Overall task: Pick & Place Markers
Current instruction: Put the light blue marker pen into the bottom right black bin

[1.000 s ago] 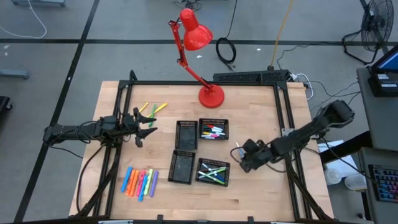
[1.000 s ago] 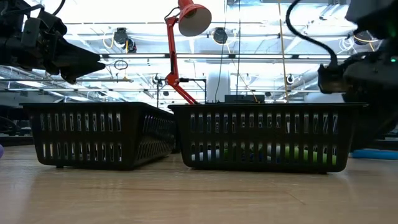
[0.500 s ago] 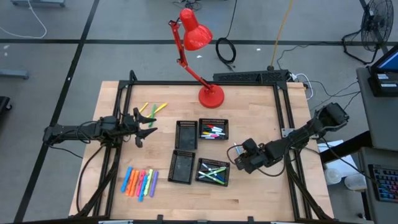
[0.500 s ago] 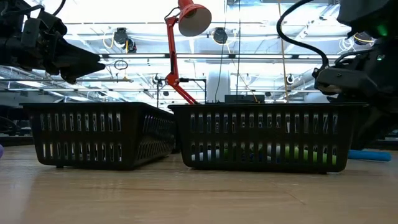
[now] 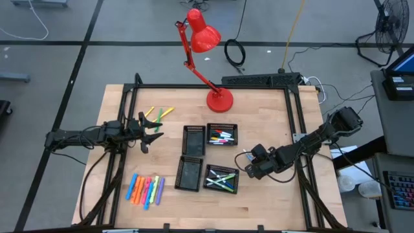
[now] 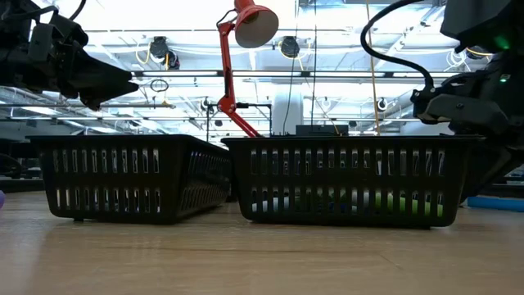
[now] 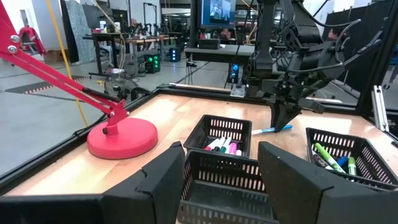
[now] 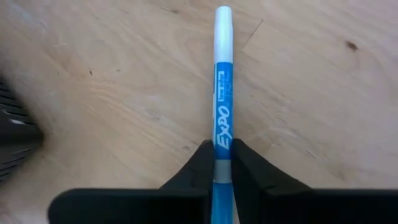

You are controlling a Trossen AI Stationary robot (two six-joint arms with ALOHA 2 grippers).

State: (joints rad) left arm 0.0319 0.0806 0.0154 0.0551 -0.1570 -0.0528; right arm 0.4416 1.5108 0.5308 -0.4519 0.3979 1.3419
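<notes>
A blue marker (image 8: 223, 93) with a white end lies on the wood to the right of the near right tray (image 5: 222, 179). My right gripper (image 8: 222, 152) is tipped down over the marker and shut on it; it also shows in the high view (image 5: 248, 162). Other markers lie in the two right trays; neon ones (image 5: 145, 189) lie at the near left and yellow-green ones (image 5: 158, 115) at the far left. My left gripper (image 5: 152, 133) hangs open and level at the table's left, touching nothing. My right gripper pinches the blue marker's barrel (image 8: 223, 134) between its two fingers (image 8: 202, 163), at the end of the printed label. The fingers come slanting down from above and lie across the marker. The marker lies flat on the table, its white end pointing away from the gripper.
Four black mesh trays stand in a block mid-table: far left (image 5: 193, 139), far right (image 5: 222, 134), near left (image 5: 189, 173) and near right. A red desk lamp (image 5: 218, 99) stands at the far edge. A black frame rail (image 5: 294, 129) runs along the right side.
My right gripper has sunk toward the table and tipped more steeply down, shifting a little toward the near right tray. The left arm has kept still.
</notes>
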